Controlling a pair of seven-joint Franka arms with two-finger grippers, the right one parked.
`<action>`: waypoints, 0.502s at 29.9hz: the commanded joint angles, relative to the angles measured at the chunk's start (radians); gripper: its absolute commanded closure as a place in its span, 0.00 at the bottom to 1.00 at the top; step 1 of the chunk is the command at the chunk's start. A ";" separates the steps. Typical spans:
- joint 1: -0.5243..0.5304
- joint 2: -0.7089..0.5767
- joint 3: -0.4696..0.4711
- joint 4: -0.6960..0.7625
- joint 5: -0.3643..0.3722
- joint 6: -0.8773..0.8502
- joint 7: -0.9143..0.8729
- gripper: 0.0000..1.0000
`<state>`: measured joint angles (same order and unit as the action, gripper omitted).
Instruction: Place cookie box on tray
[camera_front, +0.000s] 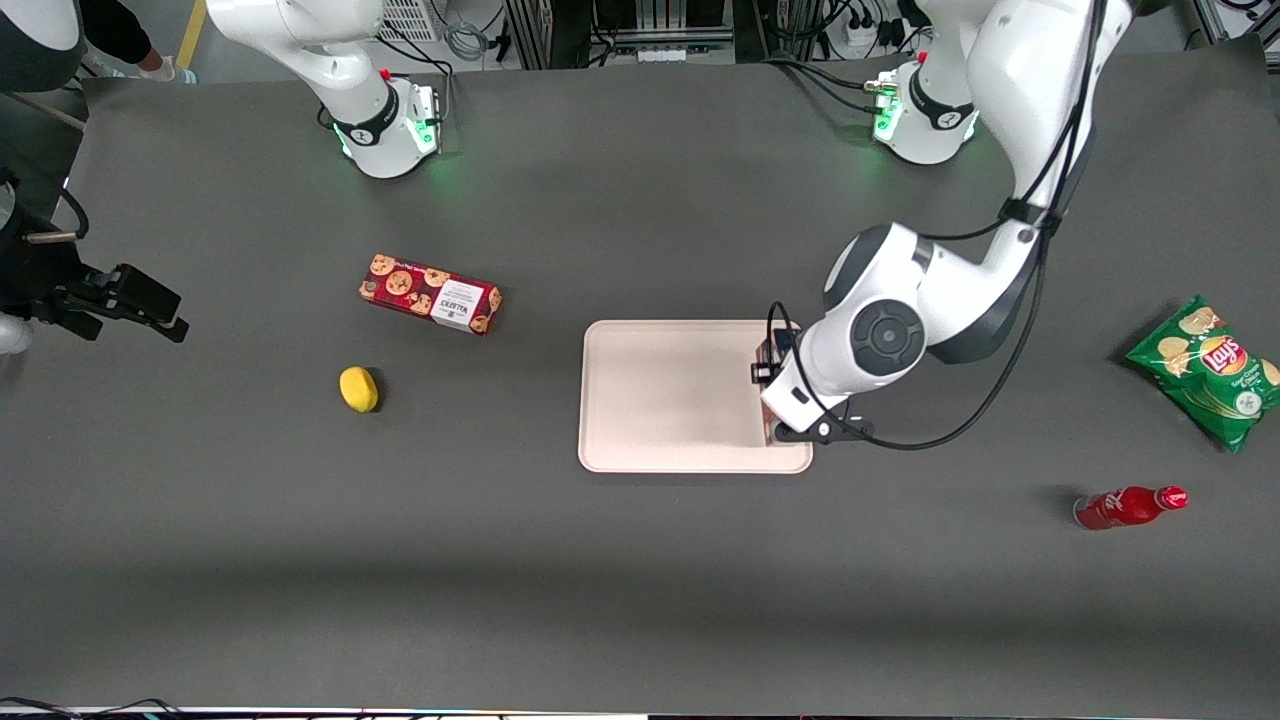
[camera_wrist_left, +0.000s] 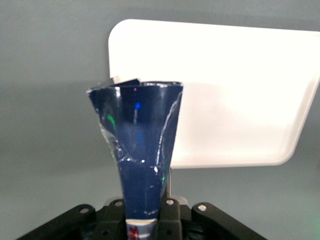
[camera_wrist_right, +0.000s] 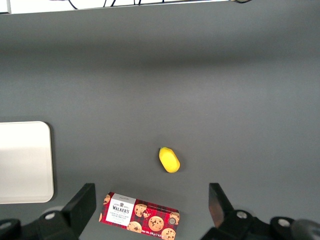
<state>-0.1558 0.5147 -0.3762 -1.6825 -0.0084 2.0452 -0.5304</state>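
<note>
My left gripper (camera_front: 776, 396) is shut on the dark navy-blue cookie box (camera_wrist_left: 142, 150) and holds it above the table. In the front view the wrist hides most of the box; only a dark sliver of the box (camera_front: 770, 352) shows. The gripper hangs over the edge of the pale pinkish-cream tray (camera_front: 660, 390) that lies toward the working arm's end. In the left wrist view the squeezed box flares out from the gripper (camera_wrist_left: 142, 222), with the tray (camera_wrist_left: 240, 90) below it. Nothing lies on the tray, which also shows in the right wrist view (camera_wrist_right: 22, 160).
A longer red cookie box (camera_front: 431, 293) and a yellow lemon (camera_front: 358, 389) lie toward the parked arm's end, both also in the right wrist view (camera_wrist_right: 141, 216) (camera_wrist_right: 169, 160). A green chips bag (camera_front: 1210, 368) and a red bottle (camera_front: 1128, 507) lie toward the working arm's end.
</note>
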 joint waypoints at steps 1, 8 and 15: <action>0.005 -0.004 -0.006 -0.071 0.044 0.102 -0.034 1.00; 0.010 0.015 -0.006 -0.111 0.082 0.142 -0.036 1.00; 0.009 0.021 -0.006 -0.115 0.105 0.148 -0.034 0.08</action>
<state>-0.1507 0.5474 -0.3756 -1.7814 0.0574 2.1747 -0.5393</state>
